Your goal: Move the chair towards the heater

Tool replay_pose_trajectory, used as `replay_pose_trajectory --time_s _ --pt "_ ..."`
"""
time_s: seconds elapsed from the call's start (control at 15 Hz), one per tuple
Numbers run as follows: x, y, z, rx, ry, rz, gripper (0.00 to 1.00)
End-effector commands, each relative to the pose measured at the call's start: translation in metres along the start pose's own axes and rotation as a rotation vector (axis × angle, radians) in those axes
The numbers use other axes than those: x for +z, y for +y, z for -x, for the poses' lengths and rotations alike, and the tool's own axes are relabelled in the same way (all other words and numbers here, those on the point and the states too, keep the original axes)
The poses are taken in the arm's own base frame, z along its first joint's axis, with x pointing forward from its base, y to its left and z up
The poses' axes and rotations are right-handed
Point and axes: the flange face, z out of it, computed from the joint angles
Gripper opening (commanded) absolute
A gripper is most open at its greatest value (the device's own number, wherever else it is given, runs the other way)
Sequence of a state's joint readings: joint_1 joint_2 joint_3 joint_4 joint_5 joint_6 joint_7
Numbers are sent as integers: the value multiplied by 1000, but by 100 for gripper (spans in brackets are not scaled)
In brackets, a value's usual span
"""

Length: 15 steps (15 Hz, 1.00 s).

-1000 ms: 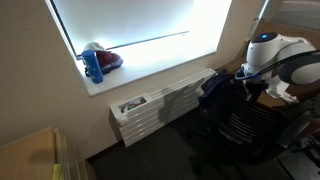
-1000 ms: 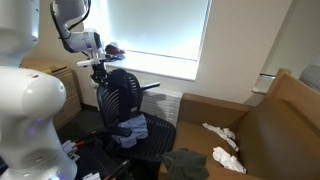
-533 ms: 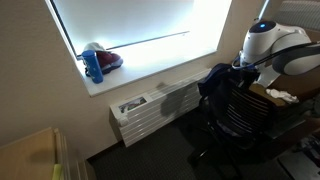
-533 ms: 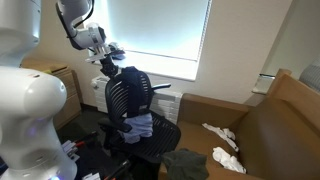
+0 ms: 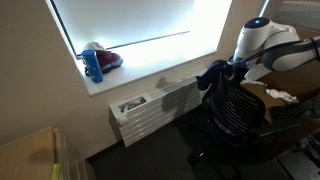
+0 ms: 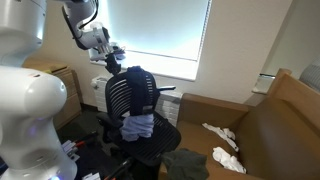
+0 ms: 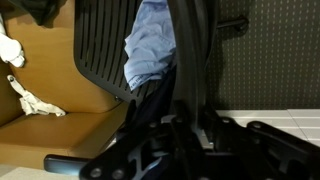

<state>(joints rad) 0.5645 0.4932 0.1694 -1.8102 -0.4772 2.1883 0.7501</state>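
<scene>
We logged the office chair (image 5: 236, 112) rolled nearer the white radiator (image 5: 158, 106), now close beside it, with the gripper (image 6: 112, 69) at the backrest top, jaws mostly closed.

You are looking at the chair (image 5: 238, 118), a black swivel office chair with a mesh backrest (image 6: 130, 92), which is standing upright at the right of the scene, just beside the right end of the heater (image 5: 160, 108); whether the two are touching is not showing. A dark blue garment (image 5: 214, 78) is hanging over the top of the backrest, on the side facing the heater, and a lighter blue cloth (image 6: 138, 125) is lying on the seat. The heater is sitting low against the far wall, long and white, its horizontal fins running sideways and a small dark-printed label (image 5: 133, 102) showing at its left end.
</scene>
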Motion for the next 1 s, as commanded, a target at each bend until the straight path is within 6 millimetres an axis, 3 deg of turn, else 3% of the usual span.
replay_pose_trajectory --time_s 0.0,0.33,0.73,0.8,0.87,0.93 --pt "-56 40 -33 53 152 -68 5" --pt "-57 42 -29 87 214 -103 5" --pt "-63 24 -18 75 241 -93 5" --pt "4 -10 -5 81 101 -64 40" --pt "6 -15 -1 79 93 -67 22" --pt "10 -25 3 73 92 -85 27"
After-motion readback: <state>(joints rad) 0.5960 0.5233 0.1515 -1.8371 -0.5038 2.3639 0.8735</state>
